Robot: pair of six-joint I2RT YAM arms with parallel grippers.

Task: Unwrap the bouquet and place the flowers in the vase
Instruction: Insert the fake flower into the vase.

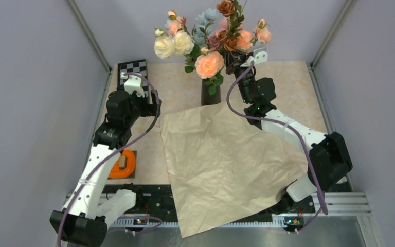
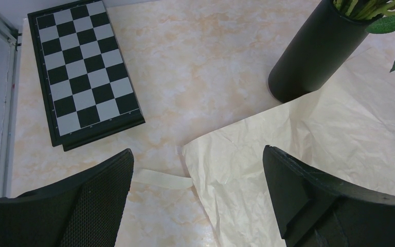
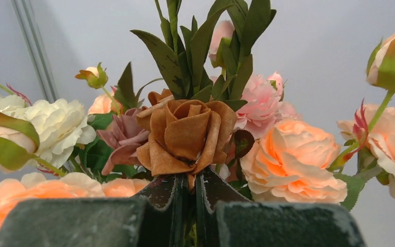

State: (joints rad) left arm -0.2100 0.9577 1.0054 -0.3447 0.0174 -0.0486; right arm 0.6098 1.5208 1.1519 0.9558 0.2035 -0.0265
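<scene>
While the right arm [image 1: 288, 128] stretches to the table's [image 1: 298, 82] far edge, jaws shut among the flowers [image 1: 209, 64] in the vase [image 1: 210, 93], the left arm [image 1: 99, 157] hovers, jaws wide.

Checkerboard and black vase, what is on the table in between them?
Nothing. In the left wrist view the table between the checkerboard and the vase is bare; the crinkly paper only comes up to the vase's foot.
</scene>
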